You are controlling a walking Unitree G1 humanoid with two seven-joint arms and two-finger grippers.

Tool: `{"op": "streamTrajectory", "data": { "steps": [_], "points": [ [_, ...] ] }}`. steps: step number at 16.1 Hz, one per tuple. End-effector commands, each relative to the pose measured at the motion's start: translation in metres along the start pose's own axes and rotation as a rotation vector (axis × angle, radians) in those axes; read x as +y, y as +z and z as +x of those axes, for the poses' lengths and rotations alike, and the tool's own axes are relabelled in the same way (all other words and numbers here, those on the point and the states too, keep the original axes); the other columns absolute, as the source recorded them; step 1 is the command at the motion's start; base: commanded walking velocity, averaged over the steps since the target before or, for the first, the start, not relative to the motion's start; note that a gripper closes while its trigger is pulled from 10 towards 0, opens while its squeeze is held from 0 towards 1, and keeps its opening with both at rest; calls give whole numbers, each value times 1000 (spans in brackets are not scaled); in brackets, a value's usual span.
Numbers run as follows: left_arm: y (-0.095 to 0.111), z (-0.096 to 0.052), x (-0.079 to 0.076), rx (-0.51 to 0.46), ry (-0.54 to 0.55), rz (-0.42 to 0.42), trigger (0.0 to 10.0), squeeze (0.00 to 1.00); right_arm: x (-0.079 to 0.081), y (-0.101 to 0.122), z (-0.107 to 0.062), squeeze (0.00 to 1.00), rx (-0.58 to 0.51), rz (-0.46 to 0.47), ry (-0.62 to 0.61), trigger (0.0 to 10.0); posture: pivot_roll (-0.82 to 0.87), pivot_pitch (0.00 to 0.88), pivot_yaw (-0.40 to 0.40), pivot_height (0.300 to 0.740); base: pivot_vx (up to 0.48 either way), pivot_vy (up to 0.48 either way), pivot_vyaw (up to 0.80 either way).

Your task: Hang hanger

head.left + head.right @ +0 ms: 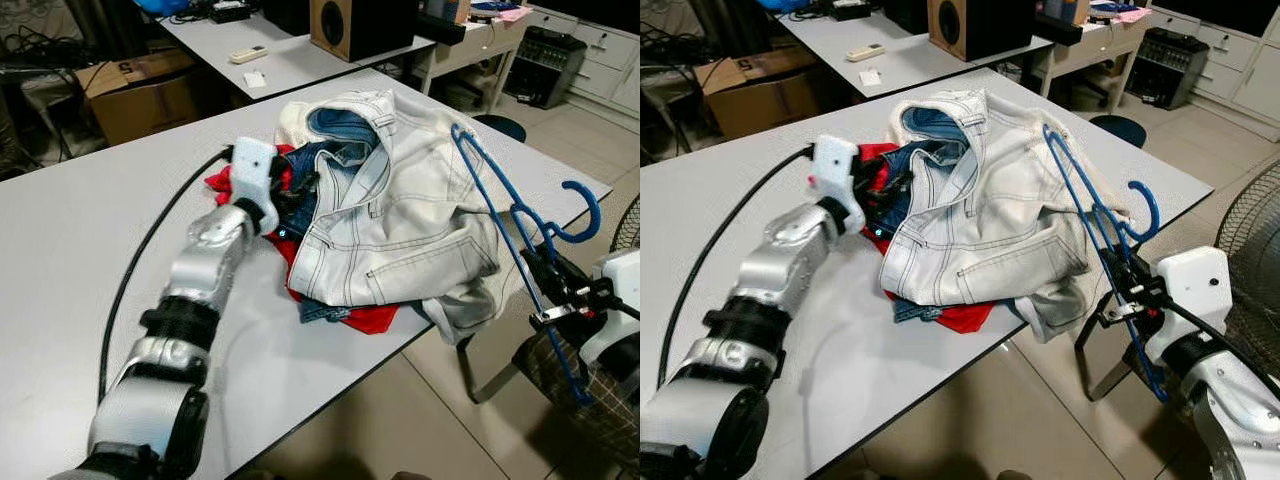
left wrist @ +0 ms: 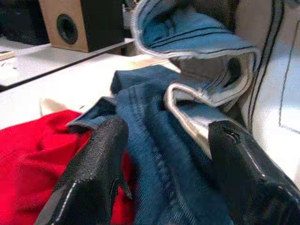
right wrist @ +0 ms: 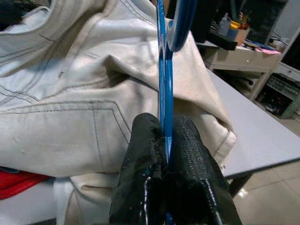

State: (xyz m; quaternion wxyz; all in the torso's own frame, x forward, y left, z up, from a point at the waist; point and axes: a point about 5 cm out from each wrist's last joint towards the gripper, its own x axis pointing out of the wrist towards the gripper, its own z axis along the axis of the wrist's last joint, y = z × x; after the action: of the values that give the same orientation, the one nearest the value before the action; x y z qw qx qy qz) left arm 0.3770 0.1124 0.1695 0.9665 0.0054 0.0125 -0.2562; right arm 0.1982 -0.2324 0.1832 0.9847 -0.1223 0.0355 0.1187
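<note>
Left arm: the silver arm (image 1: 190, 300) is reaching from the near edge of the white surface (image 1: 80, 230) toward the heap of clothes, a black cable (image 1: 140, 260) trailing beside it.
Left pincer (image 2: 164, 154): it is sitting at the near-left side of the heap with its two black fingers (image 2: 93, 173) spread open, holding nothing; dark blue denim (image 2: 150, 154) is lying between them and red cloth (image 2: 33, 154) just beside one finger.
Clothes heap: a cream jacket (image 1: 400, 220) with dark stitching is lying on top, covering the denim and a red garment (image 1: 365, 318) whose edge is showing at the near side; part of the jacket is drooping over the surface's edge.
Right pincer (image 3: 166, 140): it is closed on the blue hanger (image 1: 520, 250), clamping the thin frame between both fingers, off the right edge of the surface.
Hanger: it is standing tilted, its upper part held in the air in front of the jacket, its hook (image 1: 585, 205) curving out to the right, its lower end hanging below the surface's edge.
Background: a second table with a wooden speaker (image 1: 345, 25), a cardboard box (image 1: 140, 90) and white drawers (image 1: 600, 50) are standing well behind.
</note>
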Motion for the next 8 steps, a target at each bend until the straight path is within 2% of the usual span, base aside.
{"op": "streamTrajectory", "data": {
  "steps": [1, 8],
  "points": [
    [5, 5, 0, -6, 5, 20, 10000, 0, 3, 8, 0, 0, -31, -18, 28, 10000, -211, 0, 37, 740, 0, 0, 0],
    [-5, 15, -5, 49, -29, 31, 10000, 0, 5, 7, 0, 0, -28, -21, 48, 10000, -216, 0, 42, 740, 0, 0, 0]
  ]
}}
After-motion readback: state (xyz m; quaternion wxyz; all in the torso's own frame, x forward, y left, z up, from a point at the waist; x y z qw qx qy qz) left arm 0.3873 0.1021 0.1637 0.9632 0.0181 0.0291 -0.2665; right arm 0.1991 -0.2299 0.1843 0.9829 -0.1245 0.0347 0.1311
